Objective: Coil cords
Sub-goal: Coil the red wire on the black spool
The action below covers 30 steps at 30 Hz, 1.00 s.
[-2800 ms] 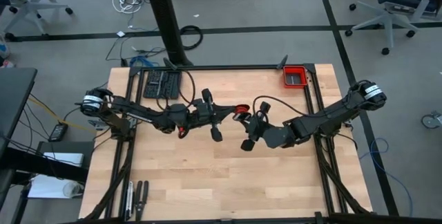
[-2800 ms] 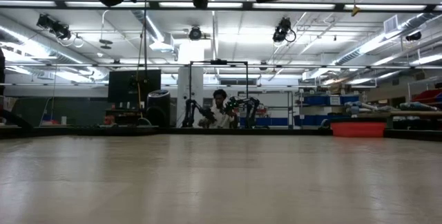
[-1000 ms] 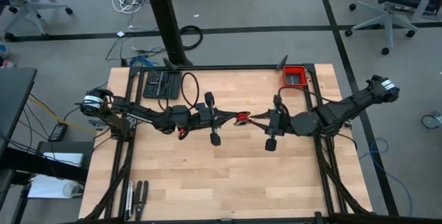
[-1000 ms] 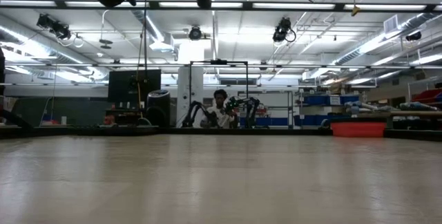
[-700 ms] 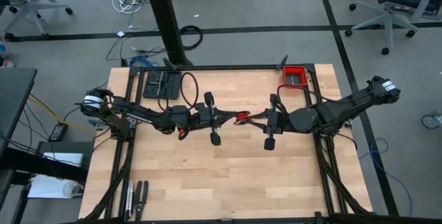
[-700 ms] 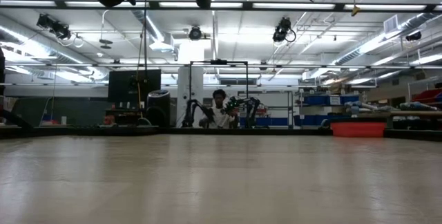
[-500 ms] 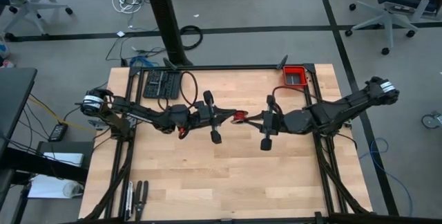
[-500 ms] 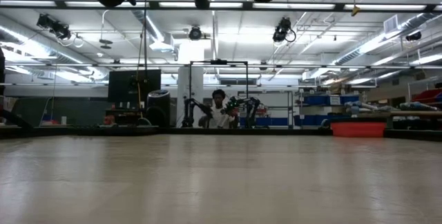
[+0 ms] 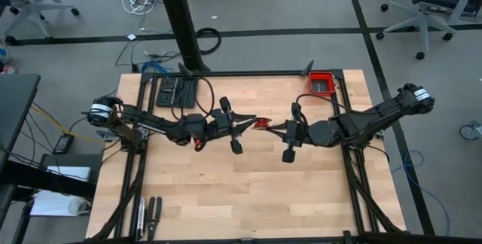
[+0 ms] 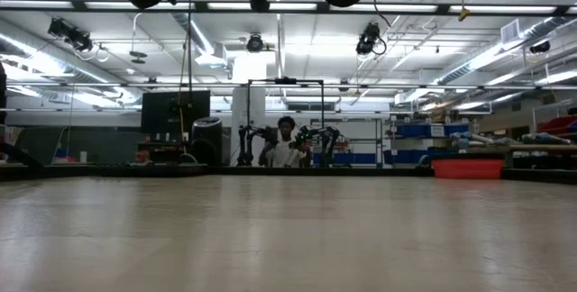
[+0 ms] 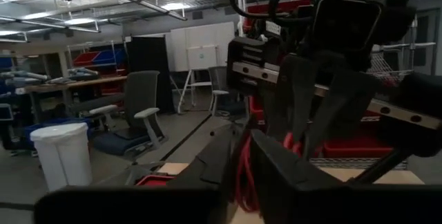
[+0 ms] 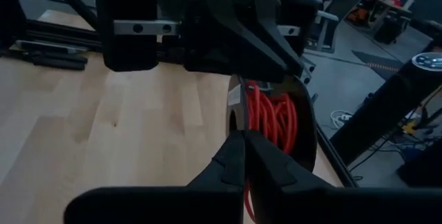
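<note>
**Two grippers met over a small red coil above mid-table**

The right gripper had its fingers pressed together on a strand of the red cord, which ran down between the fingertips in the right wrist view. Facing it, the left gripper stood with its fingers narrowly parted around the same cord; whether they touched it could not be told. The cord showed from above as a tiny red bundle, held in the air between the two grippers over the middle of the wooden table. In the right wrist view its turns lay wound in a dark round holder, which hid part of the coil, and the left arm's wrist block crowded close behind it.

Around the bundle, the left arm reached in from the table's left edge and the right arm from its right edge. A red bin sat at the table's far right corner, well apart from the cord, and a black slotted tray at its far left corner. A thick black cable looped up beside the left arm. Beyond the table's far edge a person sat in the room.
</note>
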Each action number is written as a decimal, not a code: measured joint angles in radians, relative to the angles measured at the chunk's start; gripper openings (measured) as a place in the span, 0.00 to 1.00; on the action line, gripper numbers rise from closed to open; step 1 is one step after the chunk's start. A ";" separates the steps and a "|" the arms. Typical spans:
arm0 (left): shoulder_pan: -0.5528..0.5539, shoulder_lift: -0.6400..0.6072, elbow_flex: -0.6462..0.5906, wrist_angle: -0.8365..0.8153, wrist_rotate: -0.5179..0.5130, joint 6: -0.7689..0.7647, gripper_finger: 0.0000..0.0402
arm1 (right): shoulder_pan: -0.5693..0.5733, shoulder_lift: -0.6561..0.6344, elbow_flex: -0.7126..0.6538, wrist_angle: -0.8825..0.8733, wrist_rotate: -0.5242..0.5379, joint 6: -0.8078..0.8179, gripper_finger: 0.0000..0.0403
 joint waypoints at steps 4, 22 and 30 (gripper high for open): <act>-0.001 -0.022 0.000 -0.033 0.004 0.001 0.22 | 0.024 -0.032 0.000 -0.017 0.024 0.002 0.00; 0.026 -0.003 0.016 -0.130 0.230 -0.121 0.28 | 0.136 -0.120 0.000 0.112 0.153 -0.091 0.00; 0.027 0.063 0.054 -0.123 0.198 -0.126 0.28 | 0.100 -0.004 0.000 0.275 0.108 -0.157 0.00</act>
